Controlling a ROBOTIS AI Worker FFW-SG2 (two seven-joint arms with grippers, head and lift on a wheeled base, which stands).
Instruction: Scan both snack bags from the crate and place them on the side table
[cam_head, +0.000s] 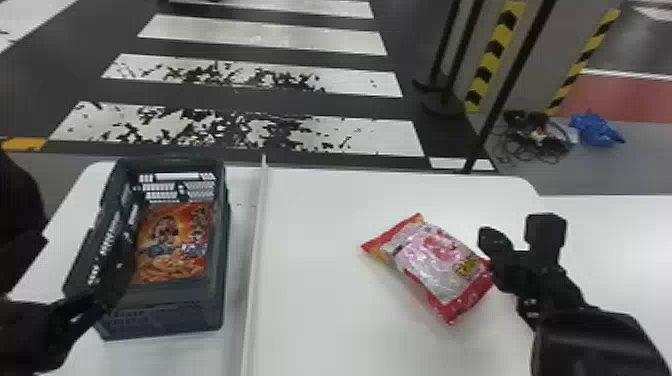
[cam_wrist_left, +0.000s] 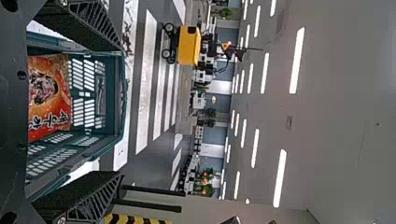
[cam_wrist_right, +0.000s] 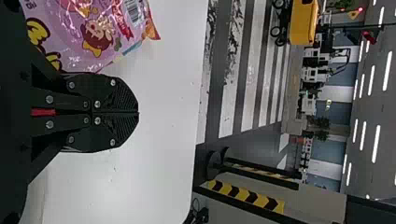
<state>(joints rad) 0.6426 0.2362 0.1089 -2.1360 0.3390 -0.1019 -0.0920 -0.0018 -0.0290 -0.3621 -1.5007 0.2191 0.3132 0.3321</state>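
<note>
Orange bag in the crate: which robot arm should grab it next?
The left arm looks better. The left tool is open at the crate, where the orange bag lies, while the right tool is shut, over beside the pink bag.

White tabletop (cam_head: 320, 210) with rounded far corners, raised white strip (cam_head: 257, 230) running front to back across it, dark slatted crate (cam_head: 165, 295) left of the strip, red-and-pink snack bag (cam_head: 430, 262) lying to the right
</note>
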